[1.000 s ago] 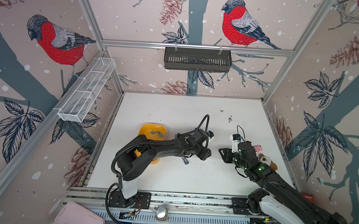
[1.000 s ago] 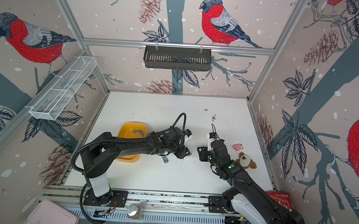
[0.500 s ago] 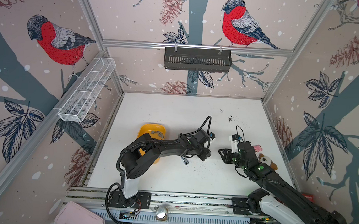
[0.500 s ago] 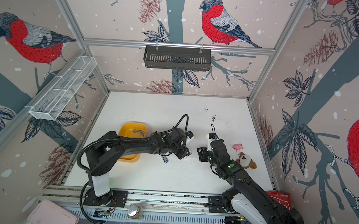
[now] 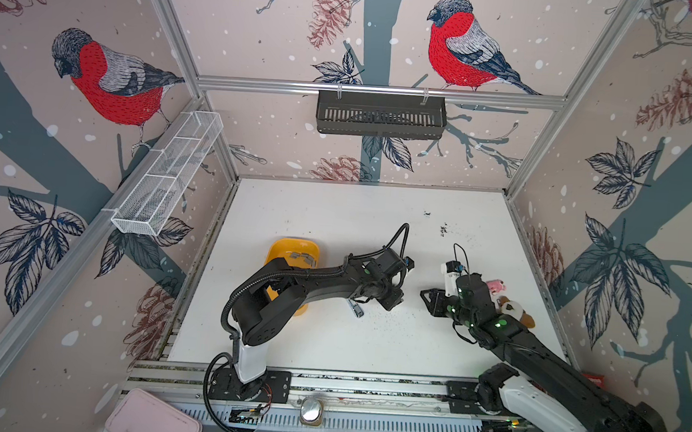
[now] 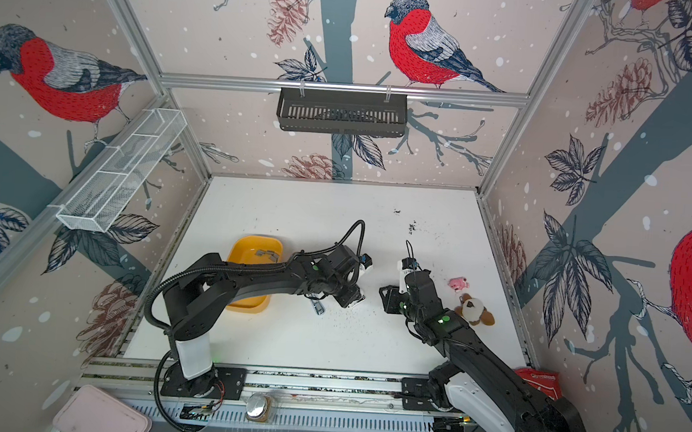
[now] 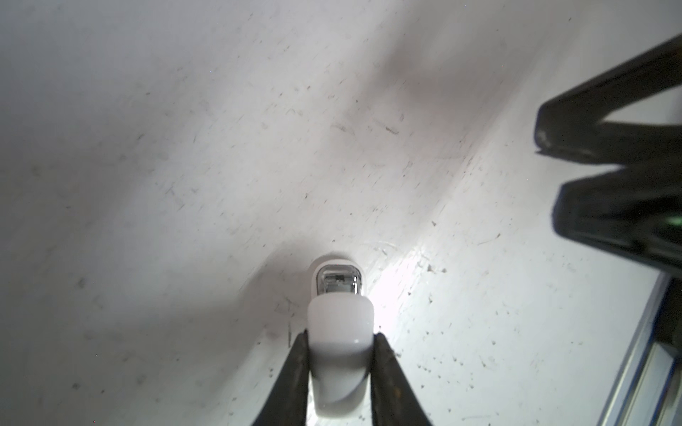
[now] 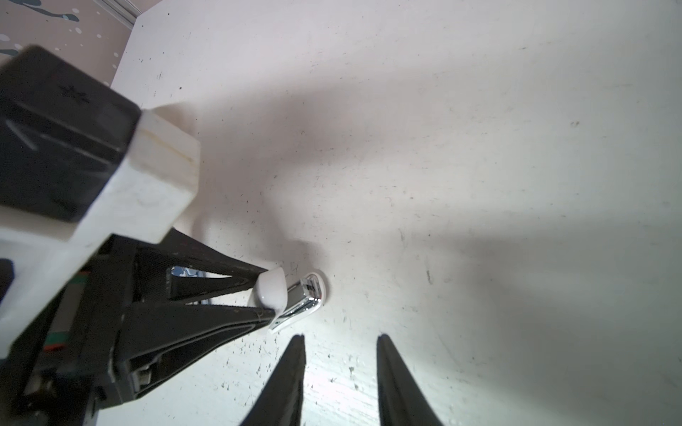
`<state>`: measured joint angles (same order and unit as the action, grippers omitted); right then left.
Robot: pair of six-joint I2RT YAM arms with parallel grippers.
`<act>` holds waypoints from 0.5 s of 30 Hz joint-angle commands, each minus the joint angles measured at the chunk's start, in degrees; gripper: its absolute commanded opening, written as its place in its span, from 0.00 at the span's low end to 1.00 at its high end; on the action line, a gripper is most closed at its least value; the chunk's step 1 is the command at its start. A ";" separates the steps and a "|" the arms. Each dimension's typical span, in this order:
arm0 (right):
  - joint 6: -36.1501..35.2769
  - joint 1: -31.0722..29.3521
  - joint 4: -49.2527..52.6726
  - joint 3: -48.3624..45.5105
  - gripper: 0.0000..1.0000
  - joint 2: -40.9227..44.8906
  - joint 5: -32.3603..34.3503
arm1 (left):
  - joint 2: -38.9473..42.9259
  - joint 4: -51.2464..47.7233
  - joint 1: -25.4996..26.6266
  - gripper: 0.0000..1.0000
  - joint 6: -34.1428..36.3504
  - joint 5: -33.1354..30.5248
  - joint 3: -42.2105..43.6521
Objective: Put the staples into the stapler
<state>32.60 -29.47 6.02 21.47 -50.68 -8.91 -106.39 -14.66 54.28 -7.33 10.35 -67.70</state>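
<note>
L gripper [image 7: 341, 335] pinches the white stapler [image 7: 339, 321] low-centre in its wrist view, I reckon to steady it for opening; R gripper [image 8: 340, 337] jaws spread, empty, near it; staples [image 5: 302, 257] lie in yellow tray [image 5: 281, 246], centre-left in a top view.

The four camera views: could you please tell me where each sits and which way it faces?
Top views: high at the front, looking down on the white table and yellow plastic tray; both arms show.
Left wrist: on the left arm, looking along its jaws, shut on the small white-and-chrome stapler; right jaws beyond.
Right wrist: on the right arm, looking past its open jaws at the stapler.
Shared: both wrist views show the stapler in the left jaws.
</note>
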 commanded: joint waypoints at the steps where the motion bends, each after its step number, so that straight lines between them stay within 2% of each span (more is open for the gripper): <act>1: -1.30 -0.06 -1.07 0.33 0.46 -0.04 -2.18 | 0.04 -7.71 0.13 0.21 3.25 -2.18 -1.01; 5: -1.26 -0.06 -1.45 0.36 0.65 0.41 -2.78 | -1.20 -11.81 0.20 0.20 4.66 -2.90 -2.02; 7: -1.29 -0.04 -1.46 0.37 0.71 0.39 -2.87 | -1.86 -13.34 0.21 0.19 5.04 -3.09 -2.57; 15: -1.34 0.03 -1.03 0.12 0.75 0.59 -2.35 | -4.39 -18.35 0.36 0.15 7.12 -4.47 -5.66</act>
<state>31.53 -29.47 5.58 21.50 -50.28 -11.40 -109.45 -25.17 54.46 -2.28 8.03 -72.95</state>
